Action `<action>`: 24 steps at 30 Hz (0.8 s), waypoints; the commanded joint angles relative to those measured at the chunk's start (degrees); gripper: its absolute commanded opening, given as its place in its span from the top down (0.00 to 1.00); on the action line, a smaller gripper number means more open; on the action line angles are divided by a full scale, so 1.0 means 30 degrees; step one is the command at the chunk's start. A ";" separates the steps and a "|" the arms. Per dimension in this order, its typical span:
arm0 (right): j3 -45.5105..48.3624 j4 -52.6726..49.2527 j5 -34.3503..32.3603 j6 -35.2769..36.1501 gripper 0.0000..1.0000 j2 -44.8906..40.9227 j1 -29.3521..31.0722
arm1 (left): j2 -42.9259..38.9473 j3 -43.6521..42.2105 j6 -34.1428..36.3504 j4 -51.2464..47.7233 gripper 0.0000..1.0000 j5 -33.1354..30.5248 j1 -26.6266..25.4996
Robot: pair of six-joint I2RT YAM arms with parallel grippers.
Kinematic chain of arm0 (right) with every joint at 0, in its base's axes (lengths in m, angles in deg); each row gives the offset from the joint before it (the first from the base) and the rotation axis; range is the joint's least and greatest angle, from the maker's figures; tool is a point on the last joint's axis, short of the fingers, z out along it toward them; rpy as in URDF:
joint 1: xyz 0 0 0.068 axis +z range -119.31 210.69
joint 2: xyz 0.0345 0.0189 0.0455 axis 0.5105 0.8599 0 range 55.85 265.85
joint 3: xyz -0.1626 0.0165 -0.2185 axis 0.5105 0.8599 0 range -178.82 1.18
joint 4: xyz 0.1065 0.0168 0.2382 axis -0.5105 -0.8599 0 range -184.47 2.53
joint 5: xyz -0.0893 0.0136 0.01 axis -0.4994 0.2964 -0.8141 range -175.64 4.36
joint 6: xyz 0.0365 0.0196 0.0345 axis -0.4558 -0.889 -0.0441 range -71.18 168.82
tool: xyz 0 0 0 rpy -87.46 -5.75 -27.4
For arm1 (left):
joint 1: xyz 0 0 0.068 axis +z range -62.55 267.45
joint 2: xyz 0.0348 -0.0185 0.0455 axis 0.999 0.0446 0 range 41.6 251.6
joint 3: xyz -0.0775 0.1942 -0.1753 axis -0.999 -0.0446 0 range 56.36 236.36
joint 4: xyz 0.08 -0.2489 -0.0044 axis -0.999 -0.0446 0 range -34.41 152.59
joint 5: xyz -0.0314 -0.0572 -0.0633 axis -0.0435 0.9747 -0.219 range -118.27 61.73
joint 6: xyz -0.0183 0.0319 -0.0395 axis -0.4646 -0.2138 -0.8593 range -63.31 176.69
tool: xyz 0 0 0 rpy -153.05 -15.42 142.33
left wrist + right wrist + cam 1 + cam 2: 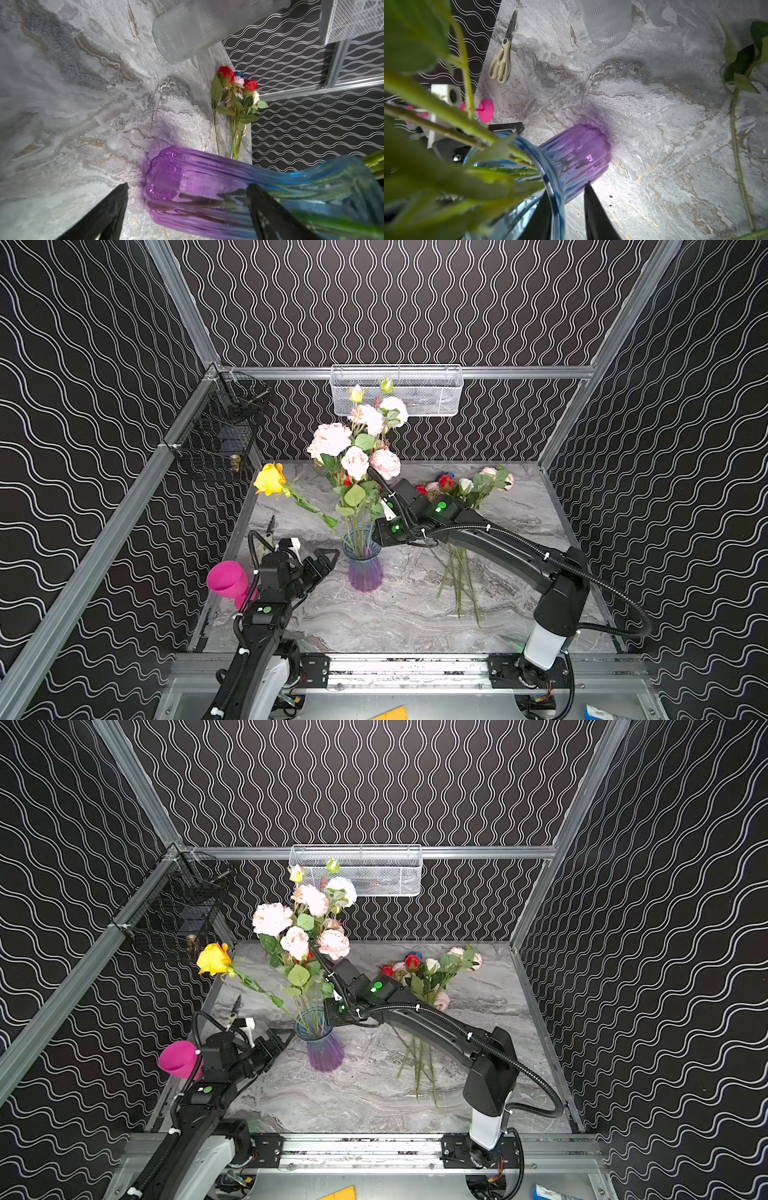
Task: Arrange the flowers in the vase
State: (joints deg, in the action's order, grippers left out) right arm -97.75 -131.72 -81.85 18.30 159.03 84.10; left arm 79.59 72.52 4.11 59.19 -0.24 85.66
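A purple-and-blue glass vase stands mid-table and holds several flowers with pale pink heads. A yellow rose in it leans out to the left. More flowers lie loose on the table at the right. My left gripper is open beside the vase's lower body, one finger clear of the glass. My right gripper straddles the vase rim, one finger inside and one outside. Its jaws stand narrowly apart.
A clear ribbed glass vase stands behind the bouquet. A pink goblet and scissors sit at the table's left edge. A white wire basket and a black one hang on the walls.
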 commanded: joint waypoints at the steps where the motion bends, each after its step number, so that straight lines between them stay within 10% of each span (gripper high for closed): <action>1: -0.0117 -0.0600 -0.0500 0.0080 0.76 -0.0044 0.0010 | 0.0406 -0.0072 -0.0505 0.2343 0.08 0.0651 -0.0079; 24: 0.0576 0.0594 -0.1168 0.0391 1.00 -0.0755 -0.1105 | 0.1693 0.0426 -0.0615 0.3116 0.10 -0.0708 -0.2102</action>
State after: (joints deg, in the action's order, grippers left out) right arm -96.35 -131.96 -83.08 19.52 157.65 81.59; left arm 85.47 72.91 1.58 69.48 -1.20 79.39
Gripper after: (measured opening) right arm 0.117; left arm 0.901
